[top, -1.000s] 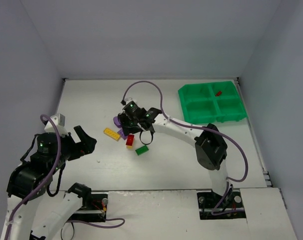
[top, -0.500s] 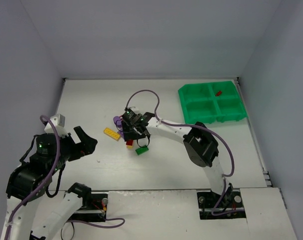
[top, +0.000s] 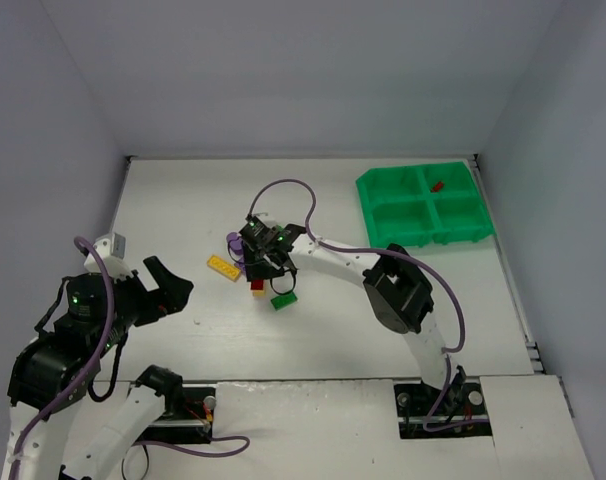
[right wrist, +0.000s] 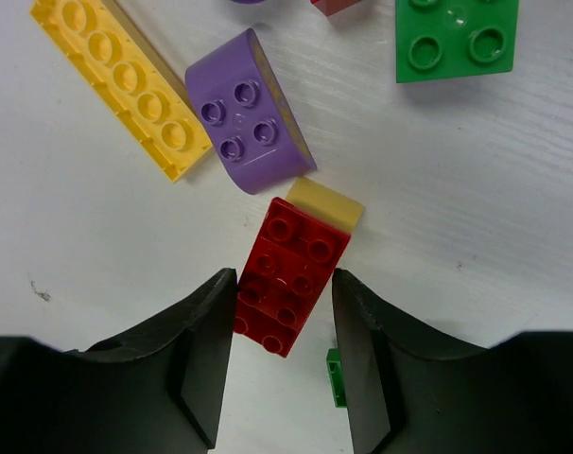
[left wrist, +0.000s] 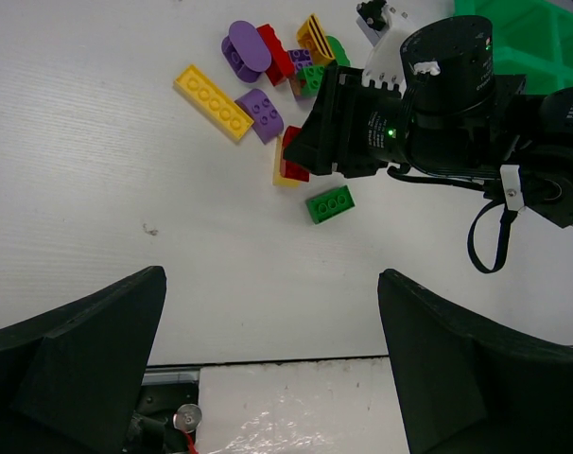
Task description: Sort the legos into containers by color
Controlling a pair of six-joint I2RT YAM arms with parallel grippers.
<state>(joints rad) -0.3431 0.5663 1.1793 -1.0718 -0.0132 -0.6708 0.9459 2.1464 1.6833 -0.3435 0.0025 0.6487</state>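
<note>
A pile of legos lies mid-table. A red brick (right wrist: 288,274) rests partly on a yellow brick (right wrist: 326,203), beside a purple brick (right wrist: 249,109) and a long yellow plate (right wrist: 121,80). My right gripper (right wrist: 285,312) is open and low over the pile, with its jaws either side of the red brick (top: 257,284); the left jaw touches it and the right one stands apart. A green brick (top: 283,299) lies just in front. The green tray (top: 423,205) holds one small red piece (top: 437,186) in its far right compartment. My left gripper (top: 173,290) is open and empty.
More purple, red and yellow bricks (left wrist: 275,52) sit at the far side of the pile, partly hidden by the right arm (left wrist: 447,104). Another green brick (right wrist: 457,38) lies beyond the red one. Grey walls enclose the table.
My right gripper has come forward and down over the pile and now straddles the red brick. The left arm has barely moved and stays open.
</note>
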